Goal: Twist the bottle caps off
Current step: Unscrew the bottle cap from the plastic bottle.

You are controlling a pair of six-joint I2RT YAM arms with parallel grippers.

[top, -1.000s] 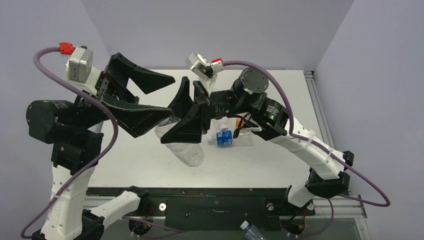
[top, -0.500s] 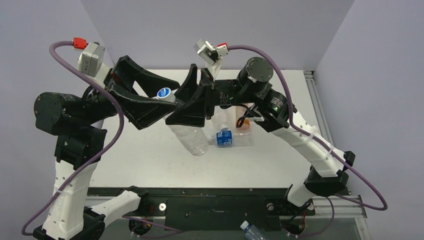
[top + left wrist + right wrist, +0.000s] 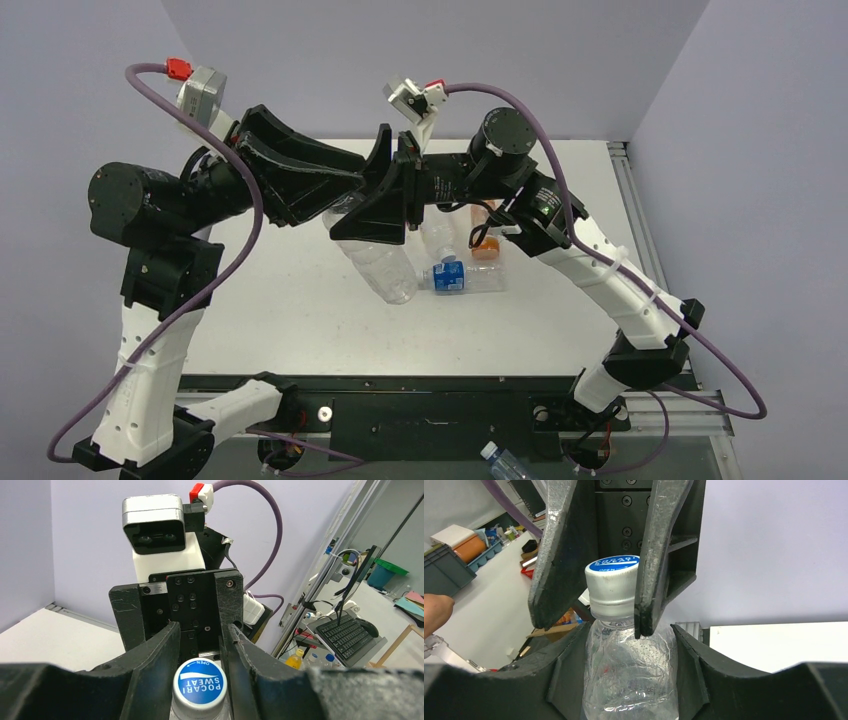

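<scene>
At far left, the left arm rises from its base and reaches rightward over the white table (image 3: 280,320). Its left gripper (image 3: 200,645) is closed narrow on the bottle cap (image 3: 613,585), a ridged white cap with a blue printed top. In the right wrist view its two black fingers (image 3: 559,555) press the cap's opposite sides, their tips reaching just past its lower rim.

The cap sits on the neck of a clear plastic bottle (image 3: 629,680). From the top view the bottle is held off the table above its middle, tilted, with its base pointing toward the near right.

Just right of the cap, the right gripper (image 3: 628,632) meets the left one head-on. Its jaws are partly closed around the bottle's shoulder, one finger on each side of the clear body, just below the neck. From the left wrist view, the right gripper's black mount and its silver-and-white camera stand directly behind the cap.

Farther right, under the right arm, a clear bottle with a blue label (image 3: 452,276) lies on its side on the table. An orange bottle (image 3: 485,247) sits just beyond it, partly hidden by the arm.
</scene>
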